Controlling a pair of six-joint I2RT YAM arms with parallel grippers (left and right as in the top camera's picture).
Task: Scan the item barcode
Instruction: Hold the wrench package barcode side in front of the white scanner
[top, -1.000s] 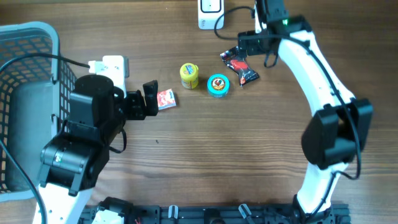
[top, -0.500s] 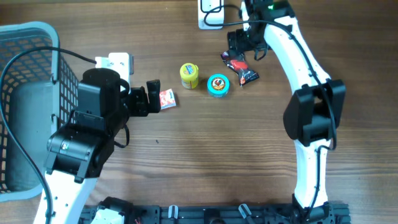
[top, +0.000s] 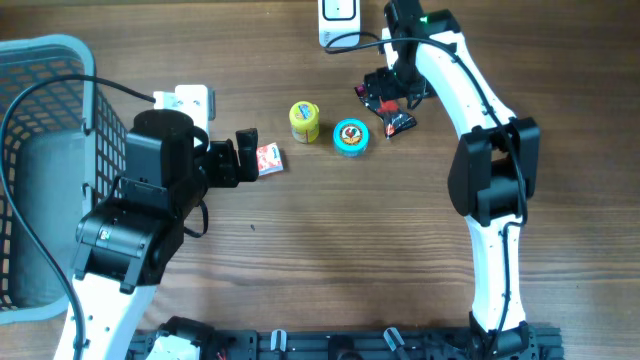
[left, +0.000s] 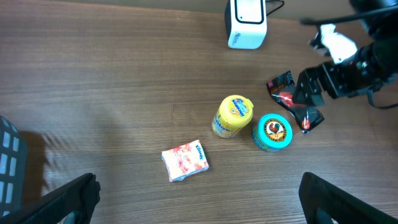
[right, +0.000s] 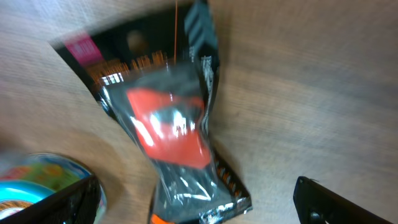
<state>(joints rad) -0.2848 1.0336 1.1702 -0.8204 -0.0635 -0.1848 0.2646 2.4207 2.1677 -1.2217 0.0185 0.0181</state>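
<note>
Looking over the brown wooden table (top: 330, 260), I see the white box-shaped scanner (top: 338, 20) at its far edge. Near it lies the black crinkled foil packet (right: 171, 124), flat on the wood, pinched at the middle, with a glossy red patch at its centre and orange print at one end. My right gripper (top: 390, 90) hangs above it, jaws spread wide, holding nothing. The left gripper (top: 243, 158) is equally wide and empty, near a small red-and-white sachet (top: 268, 159).
</note>
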